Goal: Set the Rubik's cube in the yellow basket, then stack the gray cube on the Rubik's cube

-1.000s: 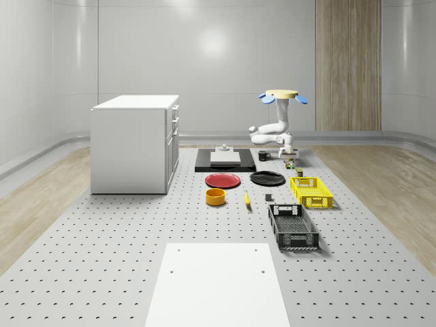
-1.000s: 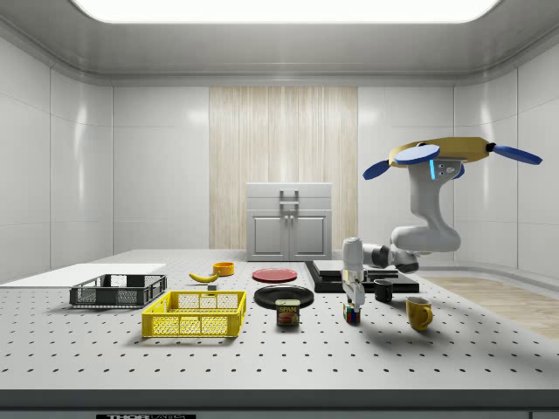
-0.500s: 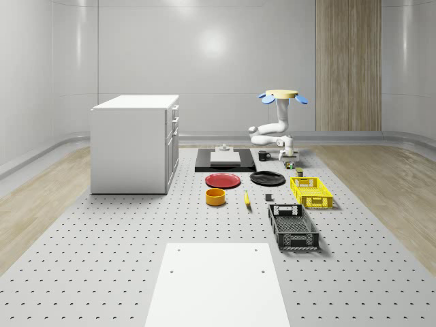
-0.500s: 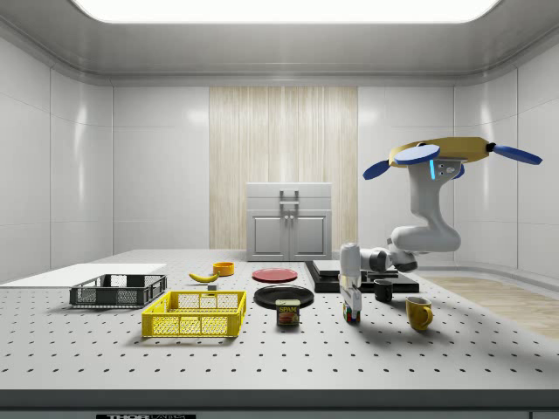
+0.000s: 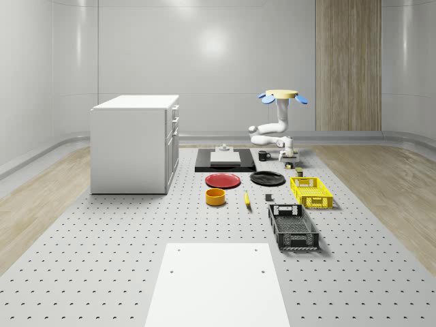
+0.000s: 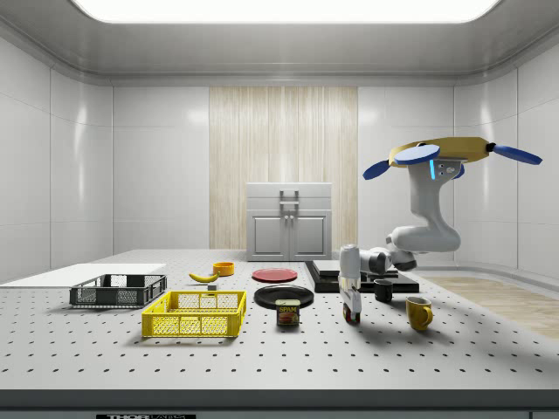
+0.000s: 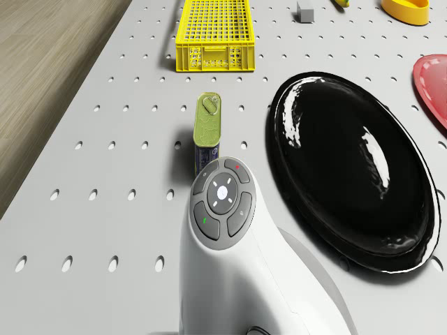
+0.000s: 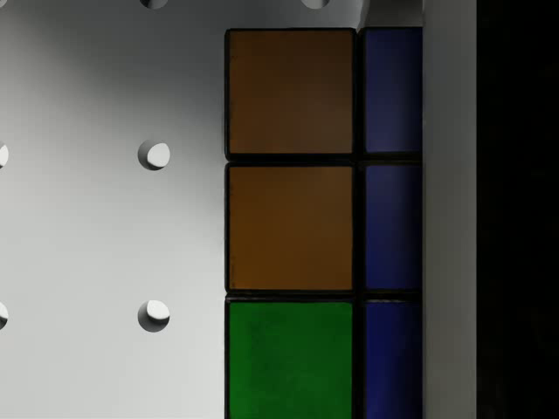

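The drone [image 6: 450,155] hovers at the side view's right, above the surface [image 6: 262,349]. Its arm reaches down to the Rubik's cube [image 8: 293,227], which sits on the surface at the side view's centre-right, well apart from the yellow basket [image 6: 196,314]. Finger state: cannot tell.

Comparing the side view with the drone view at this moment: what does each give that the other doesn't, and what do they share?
Side view, not drone view: the drone hovering above the table at the side view's right, its arm bent down with the gripper low at the table, plus the yellow mug, the cabinet and the black basket.
Drone view, not side view: the can's pull-tab lid from above, and the button pad on the arm's wrist.
Both: the yellow basket, can, black plate and red plate.
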Controlling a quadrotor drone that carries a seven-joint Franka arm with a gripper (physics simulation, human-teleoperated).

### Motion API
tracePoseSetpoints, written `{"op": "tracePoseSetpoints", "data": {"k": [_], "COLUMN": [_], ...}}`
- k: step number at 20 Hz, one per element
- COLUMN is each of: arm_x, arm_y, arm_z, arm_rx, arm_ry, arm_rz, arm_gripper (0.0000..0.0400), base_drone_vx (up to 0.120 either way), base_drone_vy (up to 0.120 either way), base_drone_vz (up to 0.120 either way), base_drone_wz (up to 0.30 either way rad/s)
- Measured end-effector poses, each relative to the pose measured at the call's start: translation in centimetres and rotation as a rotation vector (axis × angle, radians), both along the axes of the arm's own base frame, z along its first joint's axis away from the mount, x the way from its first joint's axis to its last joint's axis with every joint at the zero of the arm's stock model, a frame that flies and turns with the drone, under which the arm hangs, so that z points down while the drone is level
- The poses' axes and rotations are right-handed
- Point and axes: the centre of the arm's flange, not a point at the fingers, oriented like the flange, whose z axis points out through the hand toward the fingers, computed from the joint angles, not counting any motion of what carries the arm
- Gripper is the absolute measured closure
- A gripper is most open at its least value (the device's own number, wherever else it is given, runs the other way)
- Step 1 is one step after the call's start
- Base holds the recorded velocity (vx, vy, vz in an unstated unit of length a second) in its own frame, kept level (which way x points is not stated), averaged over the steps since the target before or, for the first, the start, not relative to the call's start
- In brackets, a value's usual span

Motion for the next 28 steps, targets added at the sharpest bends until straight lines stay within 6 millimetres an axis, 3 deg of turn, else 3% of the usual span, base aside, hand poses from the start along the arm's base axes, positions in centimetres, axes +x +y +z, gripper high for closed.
{"op": "tracePoseSetpoints", "data": {"k": [7,12,24,28], "arm_x": [0.0,0.0,0.0,0.0], "arm_y": [0.0,0.0,0.0,0.0], "arm_z": [-1.1,-2.8,-3.9,-3.9], "arm_rx": [0.0,0.0,0.0,0.0], "arm_ry": [0.0,0.0,0.0,0.0], "arm_rz": [0.0,0.0,0.0,0.0], "arm_gripper": [0.0074,0.0075,0.0075,0.0075], "base_drone_vx": [0.0,0.0,0.12,0.12], "base_drone_vy": [0.0,0.0,0.0,0.06], "base_drone_vz": [0.0,0.112,0.12,0.0], "base_drone_wz": [0.0,0.0,0.0,0.0]}}
